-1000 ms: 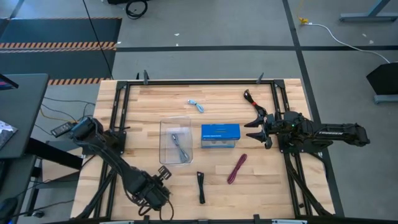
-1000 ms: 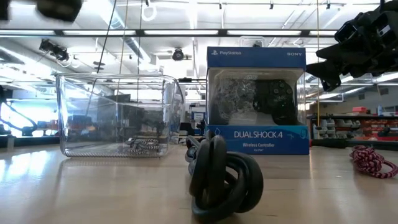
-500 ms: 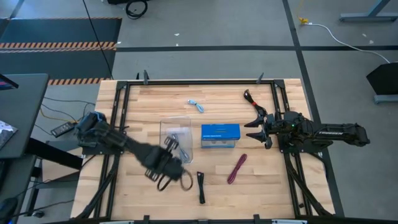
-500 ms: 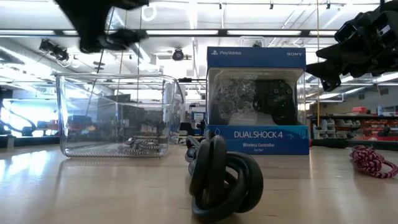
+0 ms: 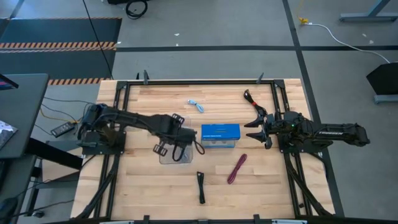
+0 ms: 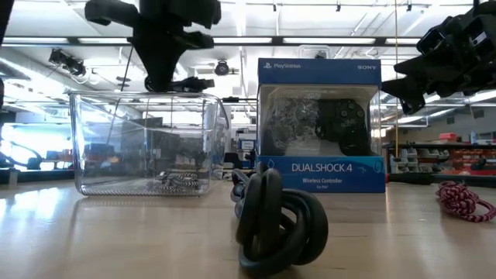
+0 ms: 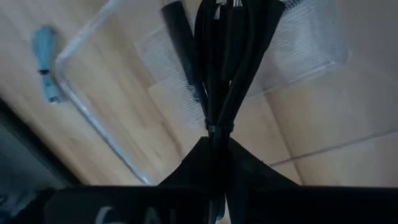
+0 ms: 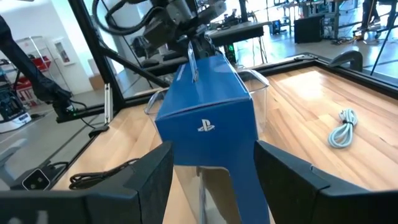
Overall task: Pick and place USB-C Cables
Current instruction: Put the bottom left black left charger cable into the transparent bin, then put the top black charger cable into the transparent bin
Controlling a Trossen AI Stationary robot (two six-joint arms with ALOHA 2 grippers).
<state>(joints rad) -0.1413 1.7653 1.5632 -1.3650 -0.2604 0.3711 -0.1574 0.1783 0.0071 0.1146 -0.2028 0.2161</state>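
While the left claw (image 5: 176, 140) hangs above the clear plastic tray (image 5: 163, 155), its fingers are pinched on a black cable bundle (image 7: 229, 56) that dangles straight below them over the tray's open top. Beneath that claw, a grey braided cable (image 6: 180, 182) lies on the tray floor. The blue rectangular box (image 5: 220, 135) stands on the tabletop (image 5: 261, 186) just beside the tray, between the two claws. The right claw (image 5: 254, 124) hovers on the far side of the box from the left claw, its fingers (image 8: 287, 174) spread apart and holding nothing. Near the right claw lie the maroon-pink cable (image 5: 237, 168), on the tabletop toward the front edge, and the black-and-red cable (image 5: 249, 97), toward the back edge. The light blue cable (image 5: 196, 106) rests behind the tray, apart from the left claw. Another black cable (image 5: 201, 186) lies near the front edge, roughly between the tray and the maroon-pink cable.
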